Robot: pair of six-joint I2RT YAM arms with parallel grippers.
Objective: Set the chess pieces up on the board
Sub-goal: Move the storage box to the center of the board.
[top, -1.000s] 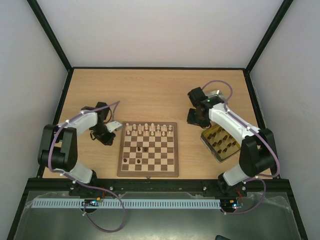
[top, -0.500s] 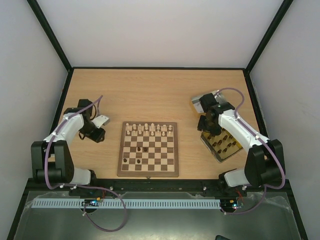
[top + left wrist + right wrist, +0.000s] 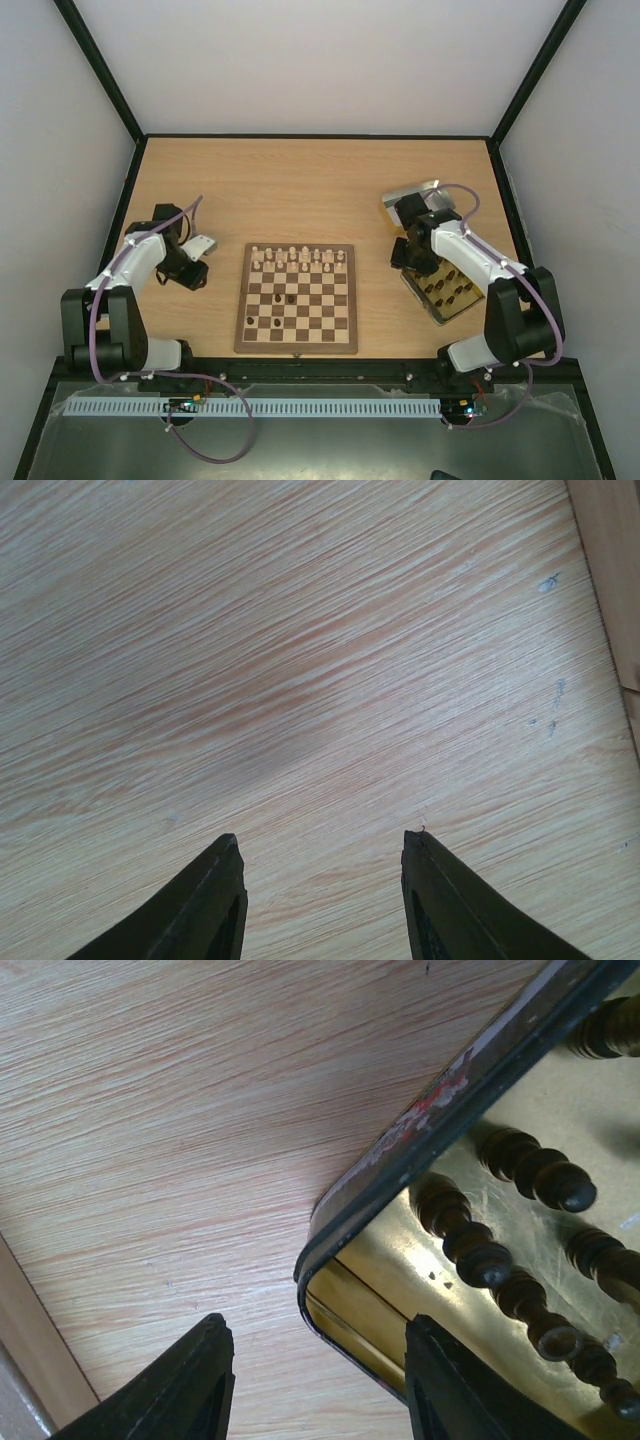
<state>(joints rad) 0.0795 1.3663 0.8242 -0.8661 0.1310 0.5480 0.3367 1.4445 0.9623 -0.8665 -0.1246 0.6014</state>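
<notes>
The board (image 3: 297, 330) lies at the centre near the front edge. Cream chess pieces (image 3: 300, 258) line its far rows, and four dark ones (image 3: 290, 297) stand further in. More dark pieces (image 3: 470, 1235) lie in the gold tin (image 3: 470, 302) to the right. My right gripper (image 3: 405, 255) (image 3: 318, 1322) is open and empty over that tin's corner (image 3: 420, 1140). My left gripper (image 3: 193, 272) (image 3: 320, 836) is open and empty over bare table left of the board, with the board's border (image 3: 612, 580) at the edge of its view.
A silver tin (image 3: 425, 190) stands behind the right gripper at the back right. Black frame rails and white walls enclose the wooden table (image 3: 300, 190).
The left gripper has opened and its arm has swung left, away from the board. The right arm has drawn back from the silver tin to the gold tin's corner.
</notes>
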